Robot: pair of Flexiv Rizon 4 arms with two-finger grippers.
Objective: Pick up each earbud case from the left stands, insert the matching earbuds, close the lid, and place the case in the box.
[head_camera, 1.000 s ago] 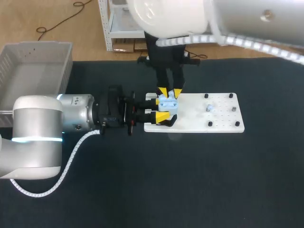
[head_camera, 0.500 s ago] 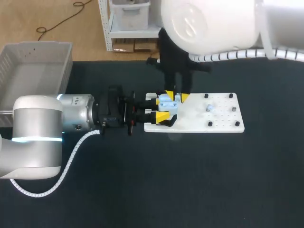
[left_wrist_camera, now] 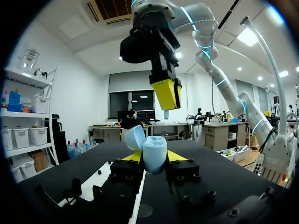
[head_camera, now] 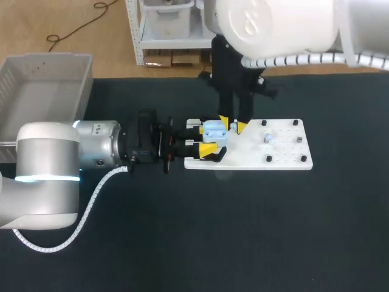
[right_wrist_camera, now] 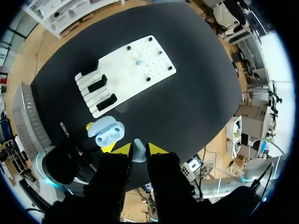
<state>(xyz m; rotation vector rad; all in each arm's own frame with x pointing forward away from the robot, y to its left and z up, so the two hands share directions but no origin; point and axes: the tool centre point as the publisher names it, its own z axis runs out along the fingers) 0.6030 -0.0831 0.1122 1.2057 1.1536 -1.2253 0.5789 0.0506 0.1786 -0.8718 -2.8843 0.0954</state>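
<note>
A light blue earbud case (head_camera: 215, 131) with its lid open sits in my left gripper (head_camera: 206, 140), which is shut on it at the left end of the white board (head_camera: 276, 155). In the left wrist view the case (left_wrist_camera: 155, 151) stands between the yellow tips, lid tilted back. My right gripper (head_camera: 233, 126) hangs just right of the case, shut on a small light blue earbud (right_wrist_camera: 138, 152). From the right wrist, the open case (right_wrist_camera: 106, 130) lies ahead and to one side of the fingers. Another earbud (head_camera: 267, 139) rests on the board.
A grey bin (head_camera: 36, 91) stands at the table's far left edge. Black stands (right_wrist_camera: 103, 92) sit at the board's left end and small black pegs (head_camera: 295, 123) on its right part. Dark table surface lies in front of the board.
My right gripper has shifted to the right, from directly over the case to beside it. The left arm and the case have stayed still.
</note>
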